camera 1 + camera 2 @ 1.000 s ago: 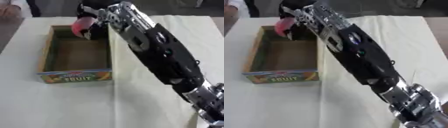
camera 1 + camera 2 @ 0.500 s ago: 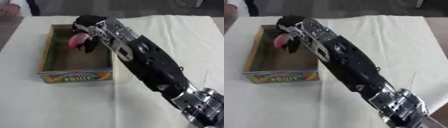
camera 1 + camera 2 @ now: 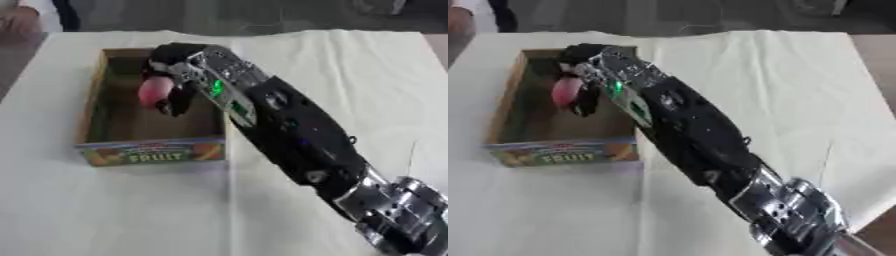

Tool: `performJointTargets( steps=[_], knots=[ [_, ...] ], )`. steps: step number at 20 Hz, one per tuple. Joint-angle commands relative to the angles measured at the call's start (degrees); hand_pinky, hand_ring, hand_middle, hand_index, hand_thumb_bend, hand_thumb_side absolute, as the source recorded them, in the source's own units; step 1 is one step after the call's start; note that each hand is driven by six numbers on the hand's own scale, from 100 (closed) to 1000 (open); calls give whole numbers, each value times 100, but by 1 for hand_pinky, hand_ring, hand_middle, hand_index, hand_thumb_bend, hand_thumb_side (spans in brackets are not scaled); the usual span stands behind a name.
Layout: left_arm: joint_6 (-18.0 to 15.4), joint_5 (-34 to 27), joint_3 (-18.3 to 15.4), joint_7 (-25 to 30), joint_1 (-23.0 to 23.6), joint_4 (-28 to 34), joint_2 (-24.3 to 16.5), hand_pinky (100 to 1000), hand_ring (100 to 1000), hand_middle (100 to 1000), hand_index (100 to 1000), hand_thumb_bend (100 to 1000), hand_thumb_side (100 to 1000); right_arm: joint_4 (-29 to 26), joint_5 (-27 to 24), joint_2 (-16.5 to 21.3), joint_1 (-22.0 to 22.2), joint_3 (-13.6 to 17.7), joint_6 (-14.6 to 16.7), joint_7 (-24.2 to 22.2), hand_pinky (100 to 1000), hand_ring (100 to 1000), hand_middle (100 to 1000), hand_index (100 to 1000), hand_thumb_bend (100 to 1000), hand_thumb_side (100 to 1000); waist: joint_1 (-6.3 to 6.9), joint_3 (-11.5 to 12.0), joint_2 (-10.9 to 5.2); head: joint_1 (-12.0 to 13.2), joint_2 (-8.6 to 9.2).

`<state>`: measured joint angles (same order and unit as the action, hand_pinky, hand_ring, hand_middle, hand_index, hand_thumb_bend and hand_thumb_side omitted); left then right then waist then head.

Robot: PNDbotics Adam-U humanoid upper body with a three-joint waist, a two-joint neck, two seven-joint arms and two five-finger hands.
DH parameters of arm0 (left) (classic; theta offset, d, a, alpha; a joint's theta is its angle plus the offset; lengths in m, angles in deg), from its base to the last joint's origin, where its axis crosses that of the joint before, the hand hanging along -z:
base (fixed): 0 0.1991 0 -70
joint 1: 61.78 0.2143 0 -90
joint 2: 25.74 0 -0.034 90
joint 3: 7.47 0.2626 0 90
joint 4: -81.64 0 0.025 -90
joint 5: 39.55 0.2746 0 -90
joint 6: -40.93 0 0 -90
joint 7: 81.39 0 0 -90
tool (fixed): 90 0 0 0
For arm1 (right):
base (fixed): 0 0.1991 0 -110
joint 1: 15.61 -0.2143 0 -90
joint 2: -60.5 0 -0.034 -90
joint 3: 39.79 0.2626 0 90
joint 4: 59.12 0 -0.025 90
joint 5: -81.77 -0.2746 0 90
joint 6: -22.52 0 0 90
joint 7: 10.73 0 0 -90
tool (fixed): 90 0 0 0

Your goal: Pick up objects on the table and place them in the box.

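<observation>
The right hand (image 3: 175,82) was reaching in over the box (image 3: 92,107), its fingers (image 3: 179,102) curled down around a pink rounded object (image 3: 154,91), so it was gripping that thing and holding it above the inside of the box, toward the far half and a little closer to the left wall than the right. I couldn't tell what the pink thing actually was, just a smooth pinkish lump, maybe toy food. My take on doing this step well: the hand already looked low enough that a drop wouldn't bounce out, so I'd have just let the fingers relax over the open middle of the floor and lifted the wrist straight up, since the forearm (image 3: 289,130) was crossing right over the right wall and a sideways pull could drag the cardboard along. The box itself was an open-topped cardboard tray with a colourful "FRUIT" label on the near wall (image 3: 153,152), sitting on the white tablecloth (image 3: 350,65). What I could see of its floor looked bare and brown; the bit under the hand was hidden, so can't swear nothing was there. The cloth around the box showed no other objects in view. The left hand didn't show up in either view.
</observation>
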<state>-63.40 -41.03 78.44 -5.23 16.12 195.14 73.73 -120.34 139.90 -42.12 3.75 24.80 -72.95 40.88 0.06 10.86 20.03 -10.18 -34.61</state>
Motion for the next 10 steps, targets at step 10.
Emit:
performJointTargets(
  steps=[10],
  knots=[
    [7,-32,17,22,-59,110,-40,774,546,605,831,100,629,-6,174,15,-224,145,94,-159,743,876,774,872,383,100,17,7,-108,16,50]
  ],
)
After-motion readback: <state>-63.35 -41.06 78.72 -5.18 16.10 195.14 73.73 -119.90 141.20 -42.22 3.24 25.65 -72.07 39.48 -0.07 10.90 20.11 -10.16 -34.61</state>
